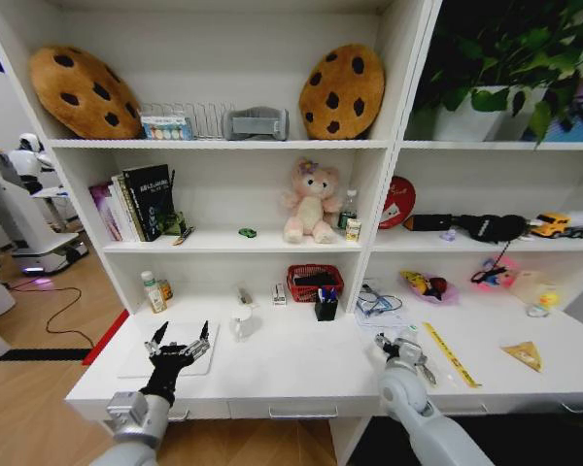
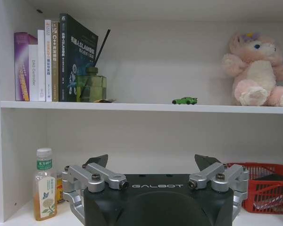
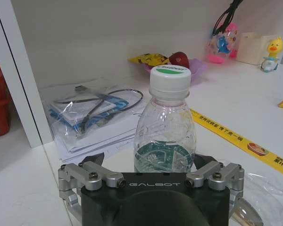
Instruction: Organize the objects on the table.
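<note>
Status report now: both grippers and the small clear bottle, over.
Left gripper open, empty, over flat white board. Right gripper around small clear green-capped bottle, grip unclear. Yellow ruler beside it.

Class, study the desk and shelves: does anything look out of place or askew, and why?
The yellow ruler lies slanted across the white desk rather than square to its edge. The tiny green toy car sits alone on a middle shelf, between the books and the pink plush toy. Nothing looks spilled or broken.
</note>
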